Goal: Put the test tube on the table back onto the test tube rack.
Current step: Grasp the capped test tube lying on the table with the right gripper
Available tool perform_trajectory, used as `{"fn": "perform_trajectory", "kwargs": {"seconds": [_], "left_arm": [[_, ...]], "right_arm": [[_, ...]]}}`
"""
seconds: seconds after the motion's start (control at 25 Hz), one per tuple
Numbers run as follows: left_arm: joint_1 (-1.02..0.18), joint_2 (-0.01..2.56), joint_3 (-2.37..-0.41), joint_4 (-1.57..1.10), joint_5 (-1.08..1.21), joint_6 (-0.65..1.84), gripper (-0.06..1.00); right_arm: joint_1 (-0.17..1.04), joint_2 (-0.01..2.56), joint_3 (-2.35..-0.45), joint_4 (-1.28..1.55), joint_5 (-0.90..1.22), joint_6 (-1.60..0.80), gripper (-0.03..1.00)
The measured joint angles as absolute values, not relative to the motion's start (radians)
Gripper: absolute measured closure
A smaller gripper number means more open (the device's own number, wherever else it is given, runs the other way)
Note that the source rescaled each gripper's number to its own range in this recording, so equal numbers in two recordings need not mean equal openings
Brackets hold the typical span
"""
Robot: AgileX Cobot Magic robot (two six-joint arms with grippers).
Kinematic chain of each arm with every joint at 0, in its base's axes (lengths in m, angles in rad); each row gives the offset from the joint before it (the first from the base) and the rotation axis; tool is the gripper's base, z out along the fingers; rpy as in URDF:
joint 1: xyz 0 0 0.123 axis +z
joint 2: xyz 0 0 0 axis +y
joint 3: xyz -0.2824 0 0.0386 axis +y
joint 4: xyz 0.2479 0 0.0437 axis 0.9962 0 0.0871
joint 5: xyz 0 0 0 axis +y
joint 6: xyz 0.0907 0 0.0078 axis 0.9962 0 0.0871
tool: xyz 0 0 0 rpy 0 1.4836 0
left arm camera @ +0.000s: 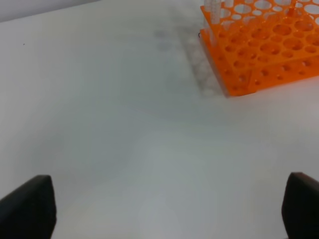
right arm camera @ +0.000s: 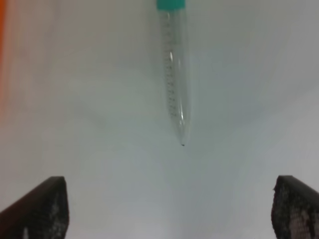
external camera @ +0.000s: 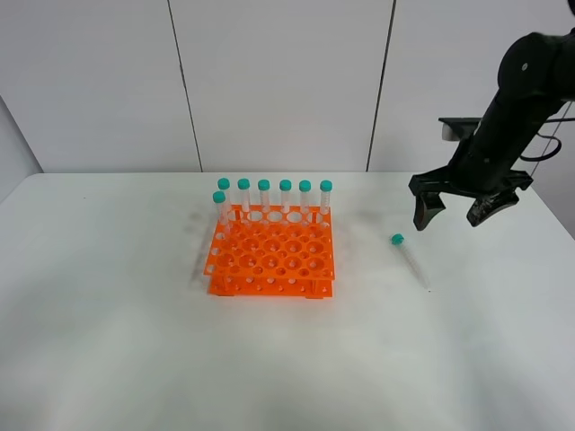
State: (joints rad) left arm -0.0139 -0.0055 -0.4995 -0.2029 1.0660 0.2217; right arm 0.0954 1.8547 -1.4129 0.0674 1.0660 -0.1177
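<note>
Flat on worktop [external camera: 108, 314]: tube [right arm camera: 175, 74], ahead of right fingers [right arm camera: 42, 209], centred between them, tip toward them. Spread wide, gripping nothing, likely lined up to straddle it. Same for left fingers [left arm camera: 30, 206]: wide, empty; rack [external camera: 269, 256] ahead, off to one side.

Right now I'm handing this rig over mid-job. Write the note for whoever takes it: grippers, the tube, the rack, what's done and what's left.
Left gripper: open, empty, over the plain white table.
Right gripper: open, empty, in the air near the slim clear teal-capped test tube, not touching it.
That tube lies flat on the table, right of the bright orange plastic rack.
Seven matching tubes stand upright in the rack: six along the back row, one at the left a row forward.
Done: nothing grasped or placed yet.
Left: grasp the loose tube, carry it over, seat it upright in a free hole.
</note>
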Motion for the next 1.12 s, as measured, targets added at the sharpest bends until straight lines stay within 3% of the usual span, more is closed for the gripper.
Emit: {"fn": "perform_trajectory", "kwargs": {"seconds": [0.28, 0.76, 1.12], "left_arm": [[-0.014, -0.006, -0.499, -0.203, 1.066, 0.222, -0.06], [-0.014, -0.006, -0.499, -0.203, 1.066, 0.222, -0.06], [-0.014, -0.006, -0.499, -0.203, 1.066, 0.222, -0.06]], "right_arm": [[0.095, 1.993, -1.413, 0.058, 1.049, -0.135, 0.14], [0.167, 2.125, -1.413, 0.069, 0.891, -0.139, 0.14], [0.177, 2.157, -1.422, -0.058, 0.899, -0.078, 0.14]]}}
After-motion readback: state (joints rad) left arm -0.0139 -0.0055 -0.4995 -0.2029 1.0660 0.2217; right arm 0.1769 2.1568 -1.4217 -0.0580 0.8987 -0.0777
